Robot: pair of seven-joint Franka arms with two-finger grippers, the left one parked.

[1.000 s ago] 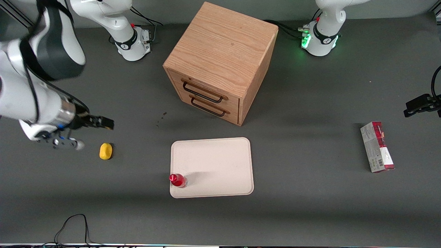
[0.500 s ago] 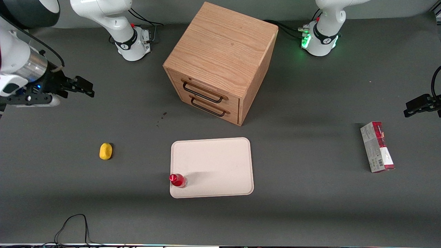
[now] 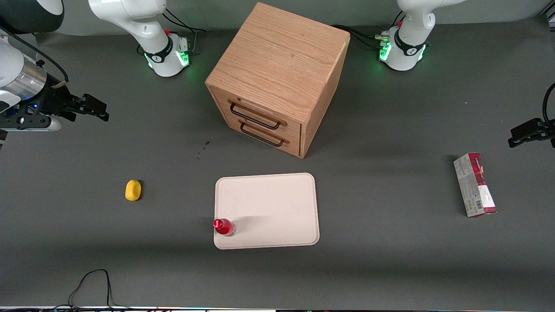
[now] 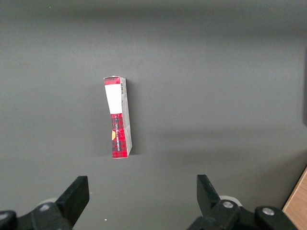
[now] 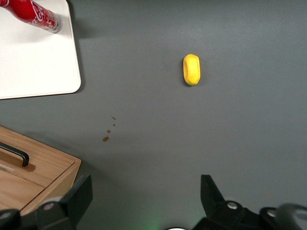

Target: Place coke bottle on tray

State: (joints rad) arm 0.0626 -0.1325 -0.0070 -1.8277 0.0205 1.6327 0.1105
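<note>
Pincer (image 3: 99, 111) released, holding nothing, raised over the surface (image 3: 390, 260) at my working end. Coke bottle (image 3: 224, 227) stands upright on the tray (image 3: 269, 208), well apart from my pincer, nearer the front camera. Placement looks done; nothing left.

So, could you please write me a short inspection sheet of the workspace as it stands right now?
Surface: dark grey table; small brown specks in front of the cabinet.
Job's things: coke bottle stands upright on the tray, at the corner nearest the front camera on the working arm's side.
Clutter: wooden drawer cabinet, both drawers shut; yellow object beside the tray; red-and-grey carton toward the parked arm's end.
Grippers: gripper open, holding nothing, raised at the working arm's end, well clear of the tray.
Cables: black cable looped at the table edge nearest the front camera.
Surroundings: nothing seen.
</note>
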